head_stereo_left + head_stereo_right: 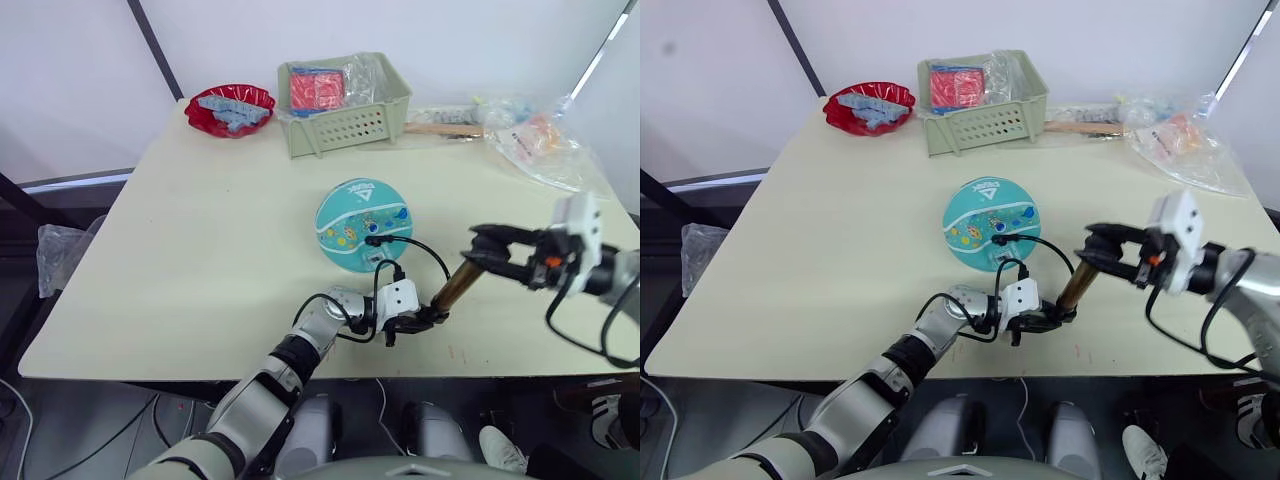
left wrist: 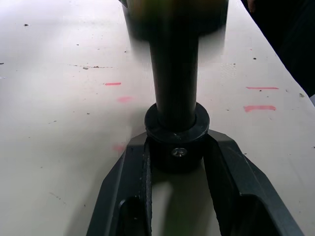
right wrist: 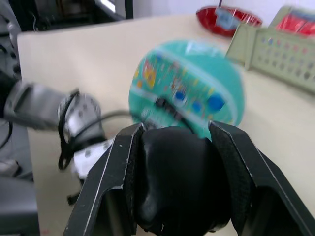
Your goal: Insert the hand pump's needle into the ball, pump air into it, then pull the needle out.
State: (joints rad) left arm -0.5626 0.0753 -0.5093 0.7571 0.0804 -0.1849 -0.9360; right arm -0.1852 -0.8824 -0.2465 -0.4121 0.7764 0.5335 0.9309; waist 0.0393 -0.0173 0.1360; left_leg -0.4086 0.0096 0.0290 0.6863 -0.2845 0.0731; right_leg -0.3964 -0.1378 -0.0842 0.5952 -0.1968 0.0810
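The hand pump [image 1: 458,285] stands tilted on the pale table [image 1: 200,240] near its front edge, just in front of and to the right of the teal ball [image 1: 364,225], its gold-bronze barrel leaning up toward the right; going left to right, the left gripper [image 1: 428,319] lies low on the tabletop with its two black fingers [image 2: 135,167] clamped on either side of the pump's black foot end, as the left wrist view shows closely; from there the barrel rises to the black T-handle [image 3: 174,177], which sits squeezed between the fingers of the right gripper [image 1: 486,245], held above the table at the right; the thin black hose [image 1: 420,245] loops from the pump over to the ball and ends at a black fitting on the ball's near side, where the needle [image 1: 372,241] itself is too small to make out; at the far edge of the table are a red dish [image 1: 229,108], a pale green basket [image 1: 345,122] and some clear plastic bags [image 1: 545,140].
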